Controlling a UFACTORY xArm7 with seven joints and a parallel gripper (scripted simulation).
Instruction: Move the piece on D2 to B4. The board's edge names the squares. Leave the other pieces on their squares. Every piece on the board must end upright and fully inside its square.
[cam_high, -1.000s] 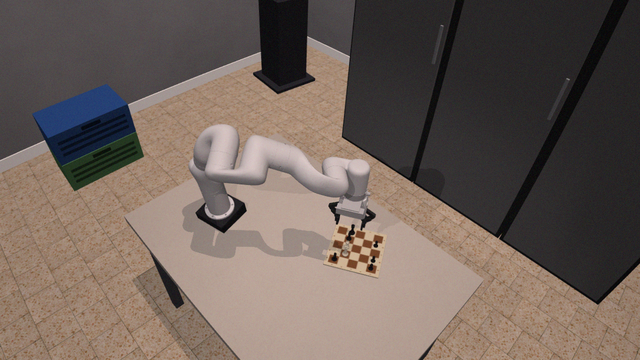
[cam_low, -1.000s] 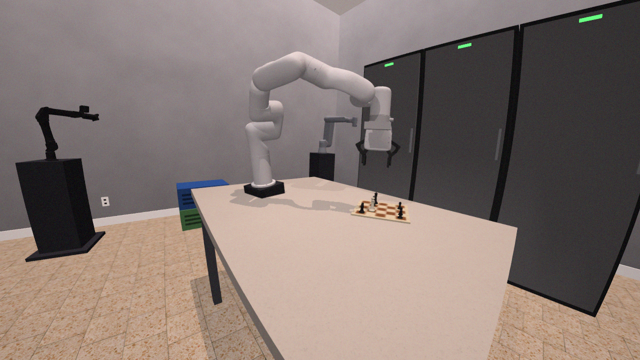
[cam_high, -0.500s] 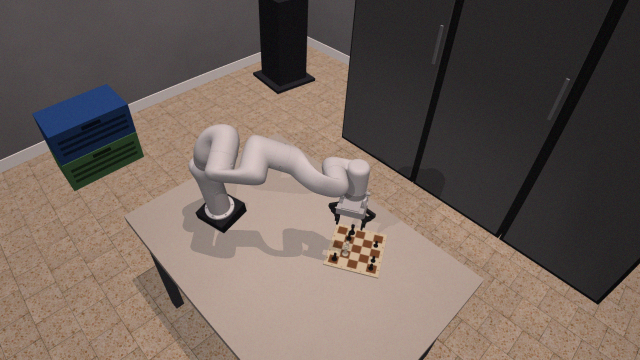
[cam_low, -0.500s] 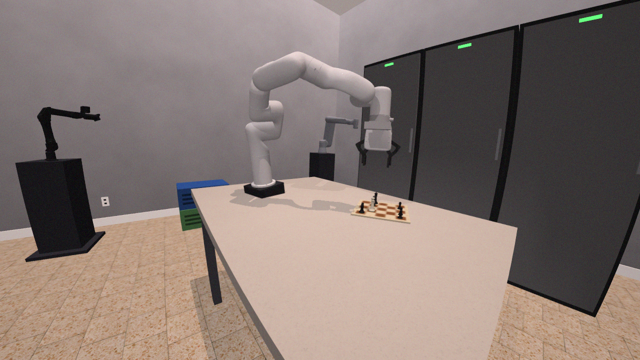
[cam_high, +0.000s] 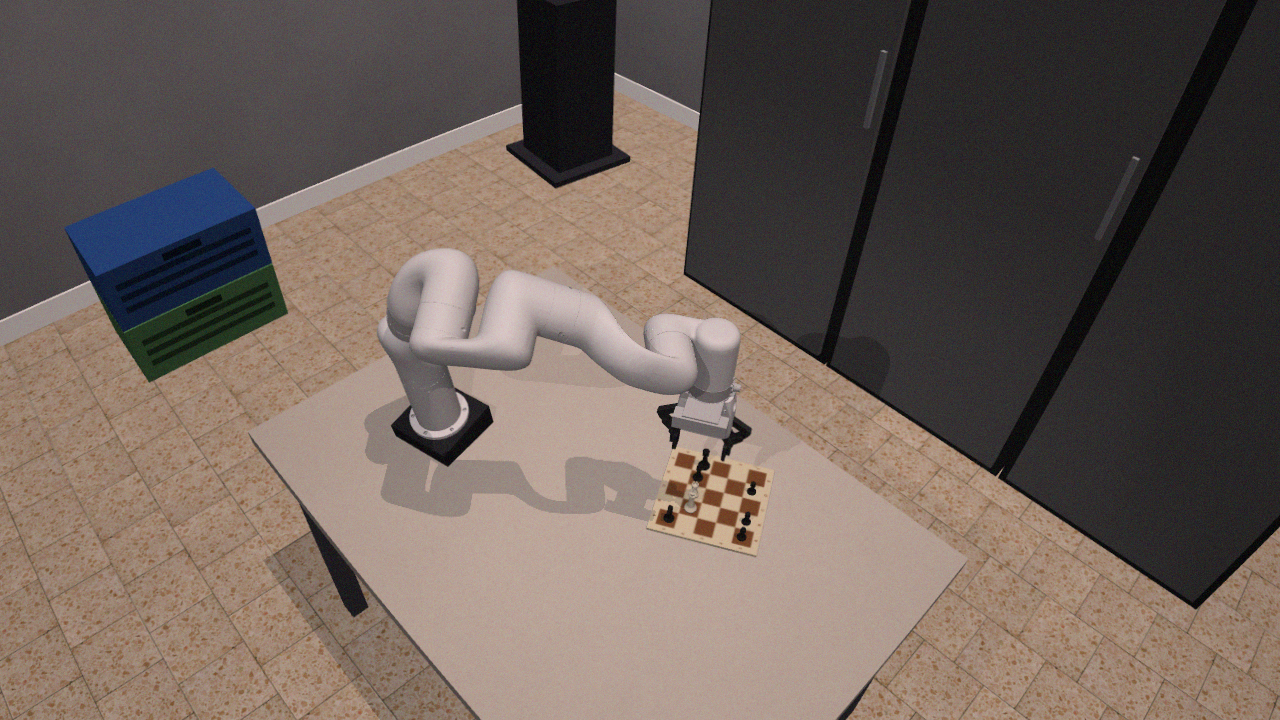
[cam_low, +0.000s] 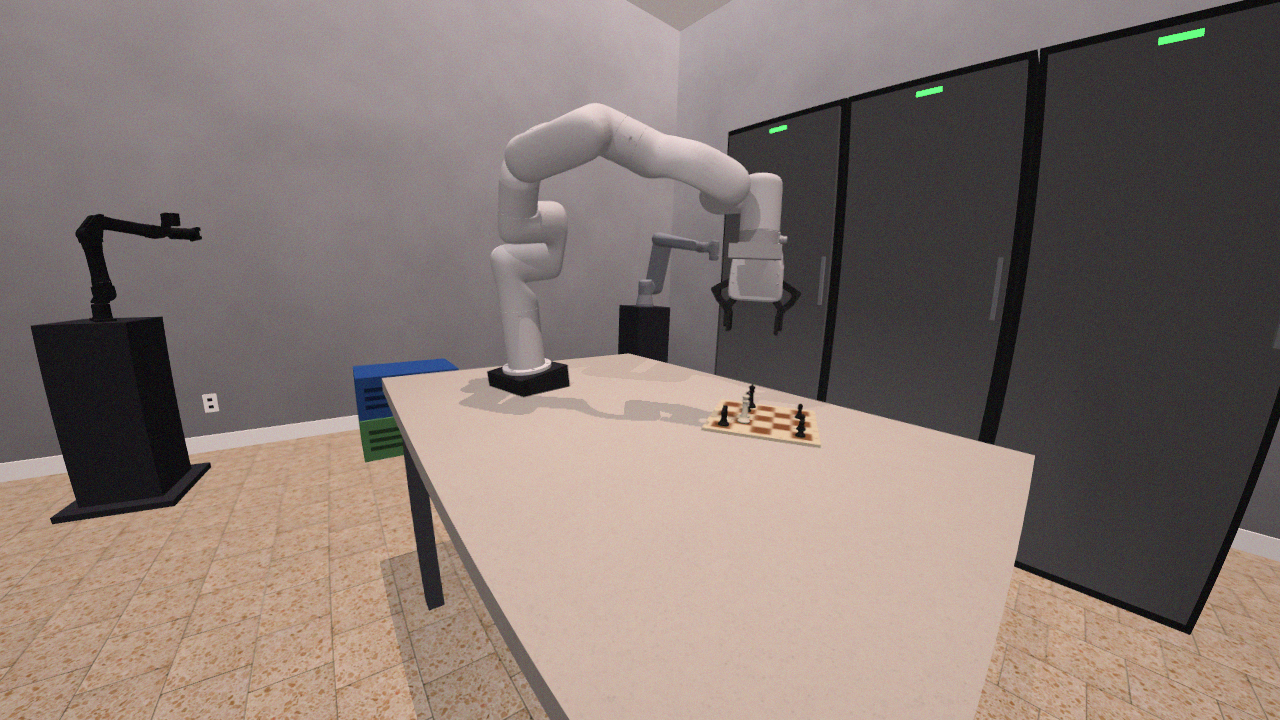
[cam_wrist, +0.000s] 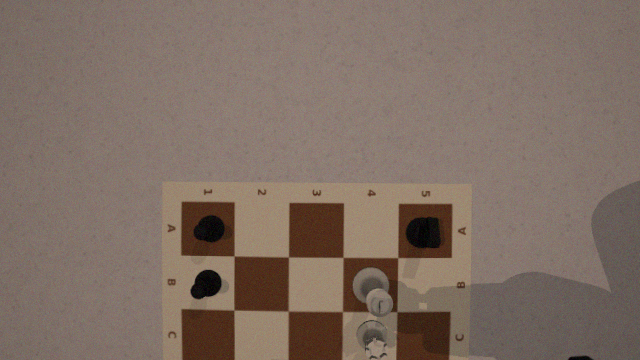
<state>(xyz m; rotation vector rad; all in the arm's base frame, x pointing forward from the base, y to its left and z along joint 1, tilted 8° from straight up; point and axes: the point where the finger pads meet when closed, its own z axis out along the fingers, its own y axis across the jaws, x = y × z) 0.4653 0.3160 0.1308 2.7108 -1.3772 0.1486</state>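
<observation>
On the table (cam_low: 680, 573) you find the chessboard (cam_high: 663, 526) lying flat, well apart from the arm's base (cam_high: 476, 420). In the wrist view, pieces stand on A1 (cam_wrist: 209, 229), B1 (cam_wrist: 205, 284), A5 (cam_wrist: 424, 232), B4 (cam_wrist: 372, 290) and C4 (cam_wrist: 372, 338). The gripper (cam_low: 752, 315) hangs above the board's far edge. Cabinets (cam_low: 1118, 295) stand behind the table.

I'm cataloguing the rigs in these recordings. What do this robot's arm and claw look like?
The arm is smooth, rounded, off-white tube segments with bulbous joints and no visible cables or markings. It rises from a pale ring on a square black base plate. At the wrist sits a boxy light-grey housing, and the claw has two short, dark, hooked fingers.
</observation>
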